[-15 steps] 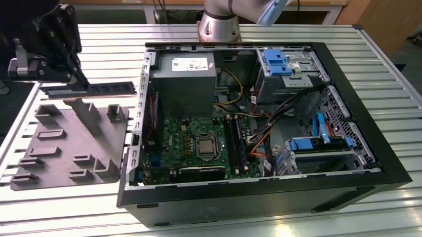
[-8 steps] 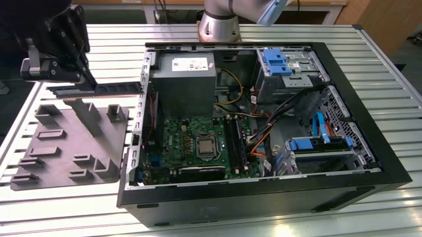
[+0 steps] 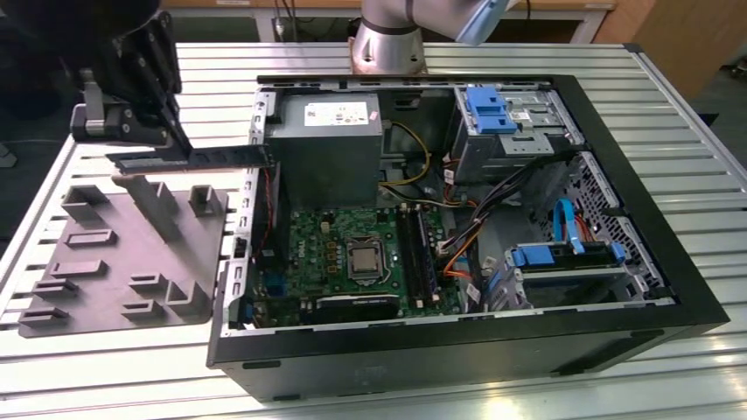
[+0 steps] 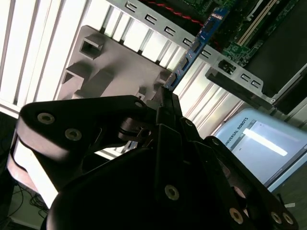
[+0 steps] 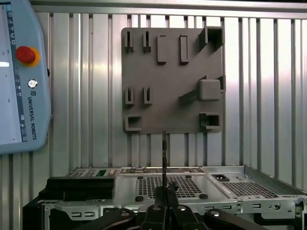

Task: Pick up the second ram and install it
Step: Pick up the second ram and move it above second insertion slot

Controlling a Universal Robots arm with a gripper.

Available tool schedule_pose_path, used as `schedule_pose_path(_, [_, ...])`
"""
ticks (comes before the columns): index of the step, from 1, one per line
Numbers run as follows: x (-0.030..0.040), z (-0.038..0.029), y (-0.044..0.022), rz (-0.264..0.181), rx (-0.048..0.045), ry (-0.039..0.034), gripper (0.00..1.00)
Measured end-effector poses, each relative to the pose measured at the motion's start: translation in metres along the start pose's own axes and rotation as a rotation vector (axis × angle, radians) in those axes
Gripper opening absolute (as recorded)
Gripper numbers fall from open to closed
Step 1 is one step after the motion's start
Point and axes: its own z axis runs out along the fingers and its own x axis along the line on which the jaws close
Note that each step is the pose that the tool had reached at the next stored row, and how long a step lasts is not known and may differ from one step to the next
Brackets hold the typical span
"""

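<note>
The gripper (image 4: pixel 165 96) is clamped on the middle of the memory stick (image 4: pixel 194 45), which hangs in the air over the grey tray (image 3: pixel 117 262), pointing at the open computer case (image 3: pixel 467 350). The stick looks light, stiff and fragile, so it is best gripped by its edges.

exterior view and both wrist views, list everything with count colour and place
second ram: one, dark, held by the claw beside the case's edge
tray: one, grey, on the table
computer case: one, black, open, beside the tray
motherboard: one, green, inside the case
power supply: one, grey, inside the case
table: one, silver, slatted, under case and tray
pendant: one, pale with red button, in the first wrist view
claw: one, black, shut on the second ram
</note>
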Motion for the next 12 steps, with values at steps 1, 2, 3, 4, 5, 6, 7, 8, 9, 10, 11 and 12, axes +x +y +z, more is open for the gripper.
schedule_pose_path(1, [-0.0001,0.0003,-0.0023,0.000,-0.0005,0.0001,0.12])
schedule_pose_path(2, [-0.0001,0.0006,-0.0043,0.000,-0.0011,0.0001,0.12])
schedule_pose_path(3, [-0.0002,0.0009,-0.0063,0.000,-0.0018,0.0000,0.12])
schedule_pose_path(4, [-0.0002,0.0012,-0.0084,0.000,-0.0026,0.0001,0.12])
schedule_pose_path(5, [-0.0003,0.0015,-0.0103,0.000,-0.0033,0.0001,0.12])
schedule_pose_path(6, [-0.0004,0.0018,-0.0124,0.000,-0.0041,0.0001,0.12])
schedule_pose_path(7, [-0.0004,0.0021,-0.0145,0.000,-0.0049,0.0002,0.12])
schedule_pose_path(8, [-0.0005,0.0024,-0.0167,0.000,-0.0056,0.0001,0.12])
schedule_pose_path(9, [-0.0006,0.0027,-0.0190,0.000,-0.0064,0.0001,0.12])
schedule_pose_path(10, [-0.0007,0.0030,-0.0215,0.000,-0.0073,0.0002,0.12])
schedule_pose_path(11, [-0.0008,0.0032,-0.0240,0.000,-0.0083,0.0002,0.12])
schedule_pose_path(12, [-0.0009,0.0035,-0.0264,0.001,-0.0092,0.0002,0.12])
